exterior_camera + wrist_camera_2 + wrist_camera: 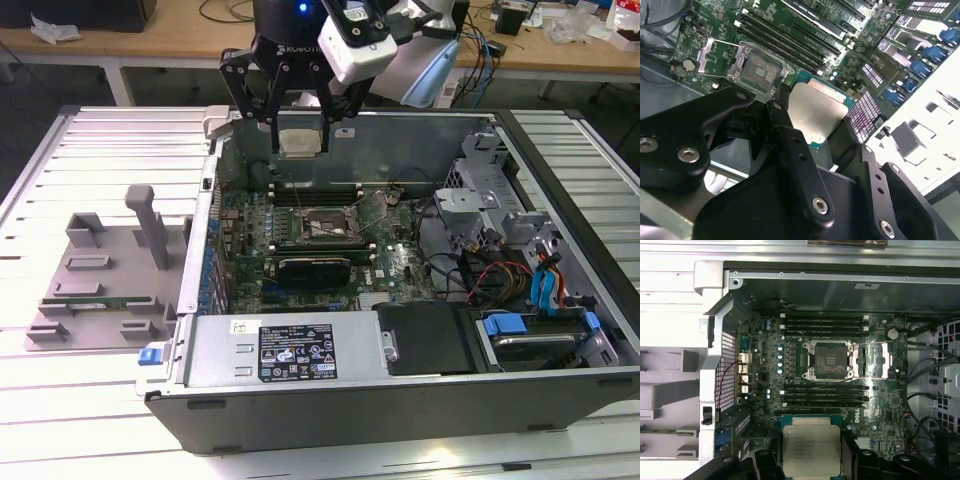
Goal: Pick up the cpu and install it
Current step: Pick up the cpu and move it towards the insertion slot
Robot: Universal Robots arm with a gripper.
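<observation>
My gripper is clamped on the cpu at two opposite edges, metal plate toward the first wrist camera, in the air over the open case. Beyond it are the memory slots, then the bare socket, its frame unobstructed. The case walls stand well apart.

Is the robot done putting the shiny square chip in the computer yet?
Not yet. The picking up looks done: the gripper has its fingers shut on the cpu and holds it in the air over the open computer case. What's left is the installing: the socket is open and empty, so the cpu isn't in it yet.
</observation>
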